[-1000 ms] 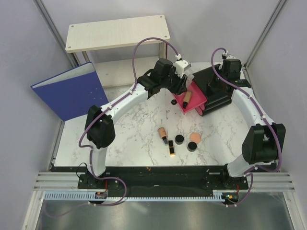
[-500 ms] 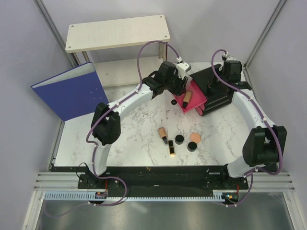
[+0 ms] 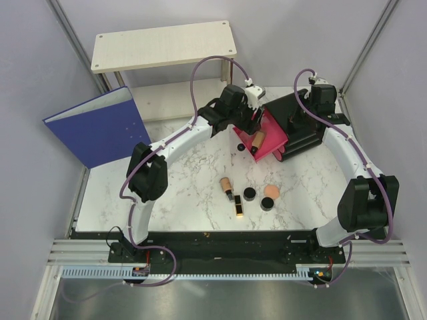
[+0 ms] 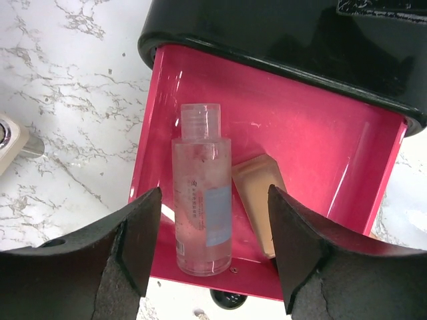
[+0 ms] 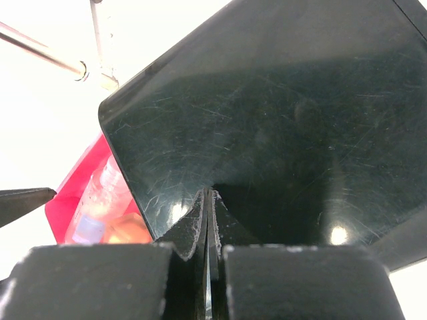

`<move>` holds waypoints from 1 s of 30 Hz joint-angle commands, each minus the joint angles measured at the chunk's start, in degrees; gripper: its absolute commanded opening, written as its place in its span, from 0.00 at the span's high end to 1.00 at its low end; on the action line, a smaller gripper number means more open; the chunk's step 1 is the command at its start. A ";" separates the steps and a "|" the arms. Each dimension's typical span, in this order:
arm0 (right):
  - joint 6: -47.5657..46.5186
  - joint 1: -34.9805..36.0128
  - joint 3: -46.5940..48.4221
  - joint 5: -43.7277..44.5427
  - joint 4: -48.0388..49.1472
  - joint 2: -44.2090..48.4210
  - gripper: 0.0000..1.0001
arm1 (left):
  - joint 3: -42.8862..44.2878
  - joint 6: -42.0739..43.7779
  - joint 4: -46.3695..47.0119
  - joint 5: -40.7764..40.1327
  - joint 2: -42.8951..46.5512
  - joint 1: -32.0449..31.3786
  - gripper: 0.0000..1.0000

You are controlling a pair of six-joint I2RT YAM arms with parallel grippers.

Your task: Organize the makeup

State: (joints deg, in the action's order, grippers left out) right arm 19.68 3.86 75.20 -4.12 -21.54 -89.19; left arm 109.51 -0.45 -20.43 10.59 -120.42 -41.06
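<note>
The black organizer (image 3: 303, 120) stands at the back right with its pink drawer (image 3: 272, 133) pulled out. In the drawer lie a clear bottle (image 4: 202, 200) and a peach tube (image 4: 259, 200), the tube also visible from above (image 3: 257, 139). My left gripper (image 4: 213, 250) hangs open and empty just above the drawer's front (image 3: 249, 125). My right gripper (image 5: 209, 200) is shut and empty, its tips against the organizer's top (image 5: 287, 113). On the table lie a second peach tube (image 3: 227, 185), the black-and-gold lipstick (image 3: 238, 207), two black jars (image 3: 249, 194) (image 3: 267, 204) and the peach puff (image 3: 271, 191).
A blue binder (image 3: 100, 127) leans at the back left. A pale wooden shelf (image 3: 163, 43) stands along the back. The drawer's black knob (image 3: 239, 145) sticks out over the marble table (image 3: 187, 180). Grey walls close in both sides.
My left arm's elbow has swung right and its gripper has shifted slightly over the drawer front. The right arm and the items on the table have not moved.
</note>
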 commanded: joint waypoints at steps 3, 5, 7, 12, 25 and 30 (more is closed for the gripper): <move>-1.84 -0.08 -4.89 1.57 -19.15 -4.94 1.00 | 3.60 2.46 2.14 -1.36 1.85 -0.16 0.28; -1.84 -0.08 -4.80 1.57 -19.24 -4.86 1.00 | 3.69 4.13 2.14 -2.15 3.87 -0.25 0.27; -1.93 -0.08 -4.62 1.75 -19.42 -5.03 1.00 | 3.25 5.71 2.06 -3.03 5.80 -0.25 0.26; -1.75 0.01 -4.10 1.83 -19.50 -5.29 1.00 | -6.13 8.53 2.14 -1.63 16.78 -0.16 0.26; -1.31 0.01 -3.22 1.48 -19.33 -6.26 1.00 | -52.44 6.86 3.99 8.48 42.89 -1.57 0.20; -0.87 -0.08 -3.30 1.40 -19.07 -6.26 1.00 | -56.43 5.46 -0.75 9.45 42.99 -1.92 0.17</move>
State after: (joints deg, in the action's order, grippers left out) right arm 19.75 3.86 76.44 -4.23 -22.46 -90.02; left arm 53.93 6.44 -19.07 17.08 -78.96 -42.59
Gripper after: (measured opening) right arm 0.006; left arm 0.822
